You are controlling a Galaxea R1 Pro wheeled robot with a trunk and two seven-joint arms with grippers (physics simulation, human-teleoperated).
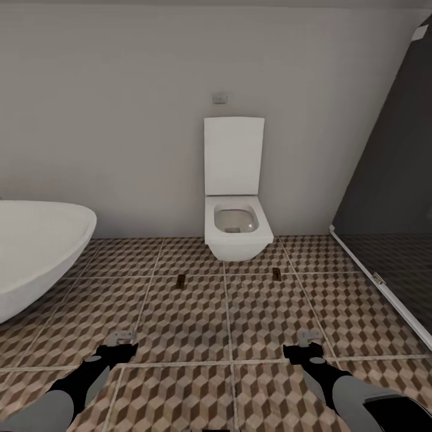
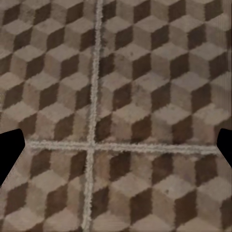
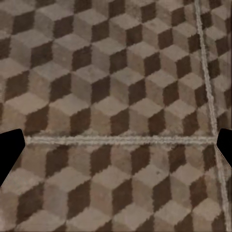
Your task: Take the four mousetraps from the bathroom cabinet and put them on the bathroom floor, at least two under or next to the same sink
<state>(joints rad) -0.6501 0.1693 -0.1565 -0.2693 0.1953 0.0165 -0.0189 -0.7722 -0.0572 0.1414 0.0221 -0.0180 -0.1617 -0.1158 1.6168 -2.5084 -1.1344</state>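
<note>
Both your grippers, left [image 1: 123, 342] and right [image 1: 309, 343], hang spread and empty low in frame. Two mousetraps [image 1: 181, 280] [image 1: 276, 274] lie on the bathroom floor [image 1: 180, 318] mid-frame before the toilet [image 1: 237, 231], long axes pointing up-frame. Each lies up-frame of its nearer gripper.

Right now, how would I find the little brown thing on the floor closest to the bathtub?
Start at the white toilet against the back wall. On the patterned bathroom floor in front of it lie two tiny dark mousetraps; yours is the mousetrap on the bathtub side. The other one lies toward the dark glass shower wall instead.
</note>
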